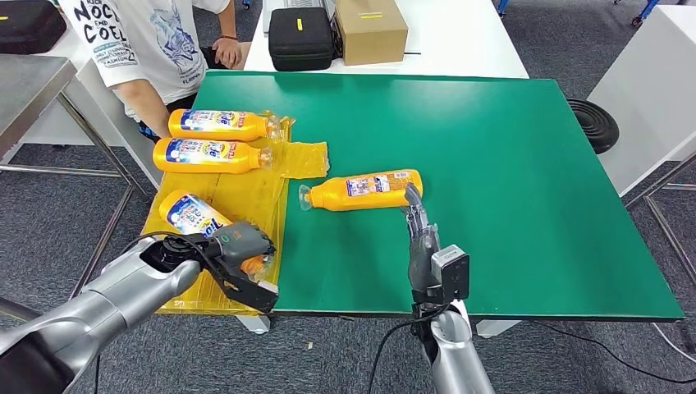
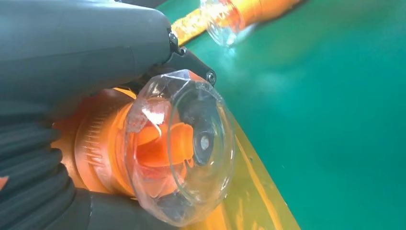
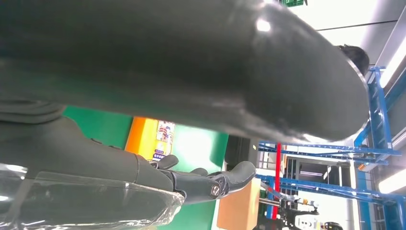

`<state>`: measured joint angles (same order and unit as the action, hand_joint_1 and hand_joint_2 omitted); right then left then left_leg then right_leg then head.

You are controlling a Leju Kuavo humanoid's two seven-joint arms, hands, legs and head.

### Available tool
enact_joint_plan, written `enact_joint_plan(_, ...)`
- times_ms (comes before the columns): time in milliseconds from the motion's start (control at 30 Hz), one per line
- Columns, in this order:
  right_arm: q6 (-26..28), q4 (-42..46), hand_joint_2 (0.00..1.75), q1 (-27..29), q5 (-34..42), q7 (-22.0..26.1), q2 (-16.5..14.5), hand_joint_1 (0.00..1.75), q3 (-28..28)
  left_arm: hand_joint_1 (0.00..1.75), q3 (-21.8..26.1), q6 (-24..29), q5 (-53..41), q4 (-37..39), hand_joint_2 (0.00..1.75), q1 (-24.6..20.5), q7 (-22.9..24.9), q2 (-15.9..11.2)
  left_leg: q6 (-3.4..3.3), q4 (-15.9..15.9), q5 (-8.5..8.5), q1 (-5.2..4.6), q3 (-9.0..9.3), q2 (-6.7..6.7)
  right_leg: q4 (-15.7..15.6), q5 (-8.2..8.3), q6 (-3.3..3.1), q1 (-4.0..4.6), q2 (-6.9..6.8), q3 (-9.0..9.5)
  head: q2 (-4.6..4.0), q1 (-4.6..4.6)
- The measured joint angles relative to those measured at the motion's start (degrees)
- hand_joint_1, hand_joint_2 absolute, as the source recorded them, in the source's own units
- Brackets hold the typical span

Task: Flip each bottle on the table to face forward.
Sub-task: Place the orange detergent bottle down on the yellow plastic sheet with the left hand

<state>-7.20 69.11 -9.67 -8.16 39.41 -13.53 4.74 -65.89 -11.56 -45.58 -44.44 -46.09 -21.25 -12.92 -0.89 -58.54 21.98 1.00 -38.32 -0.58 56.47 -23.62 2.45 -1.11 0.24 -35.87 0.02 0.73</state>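
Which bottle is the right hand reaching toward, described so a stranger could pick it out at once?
Start at the green table. Near its middle an orange bottle lies on its side, just beyond the right hand. Unlike the other orange bottles, which lie on the yellow plastic sheet at the table's left edge, it rests alone on bare green, clear cap pointing left.

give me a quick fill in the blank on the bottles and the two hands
1. The number of orange bottles lying in the head view is ____.
2. The left hand grips the nearest bottle at its ____ end.
3. The lone bottle lies on the ____ table, by the right hand.
4. The two far bottles lie on a ____ sheet.

Missing words: four; cap; green; yellow
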Motion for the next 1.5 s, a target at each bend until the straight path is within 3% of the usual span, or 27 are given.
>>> enact_joint_plan(67,-0.10,-0.45,0.00,-0.36,0.07,0.24,-0.01,0.00,0.00,0.88,-0.16,0.34,-0.03,1.28,1.75,0.12,0.00,0.87,0.00,0.00,0.00,0.00,0.00,-0.01,0.00,0.00,0.00,0.00,0.00,0.01,0.00,0.00)
enact_joint_plan(133,-0.20,-0.84,0.00,-0.60,0.09,0.42,-0.02,0.00,0.00,0.49,-0.23,0.76,0.09,2.36,1.75,0.26,-0.13,1.52,0.00,0.00,0.00,0.00,0.01,-0.02,0.00,0.00,0.00,0.00,-0.01,0.03,0.00,-0.01)
enact_joint_plan(400,-0.85,-1.27,0.00,-0.67,0.23,0.52,-0.02,0.00,0.00,0.02,-0.16,0.24,1.73,4.81,1.75,0.85,-2.28,3.18,0.00,0.00,0.00,-0.01,0.05,-0.03,0.00,0.00,0.00,0.00,-0.01,0.07,0.00,-0.01)
enact_joint_plan(933,-0.80,-1.44,0.00,-0.67,0.39,0.52,0.03,0.00,-0.02,0.00,-0.12,0.22,1.95,6.96,1.75,0.01,-2.72,5.23,0.00,0.00,0.00,0.00,0.18,-0.02,-0.01,0.00,0.00,0.00,0.00,0.18,0.00,-0.01)
enact_joint_plan(1500,-0.73,-1.44,0.00,-0.66,0.13,0.52,0.08,0.00,-0.07,0.00,-0.54,-2.45,0.70,6.75,1.75,-1.13,-3.23,4.91,0.00,0.00,0.00,0.00,0.16,-0.01,0.00,0.00,0.00,0.00,0.00,0.16,0.00,-0.01)
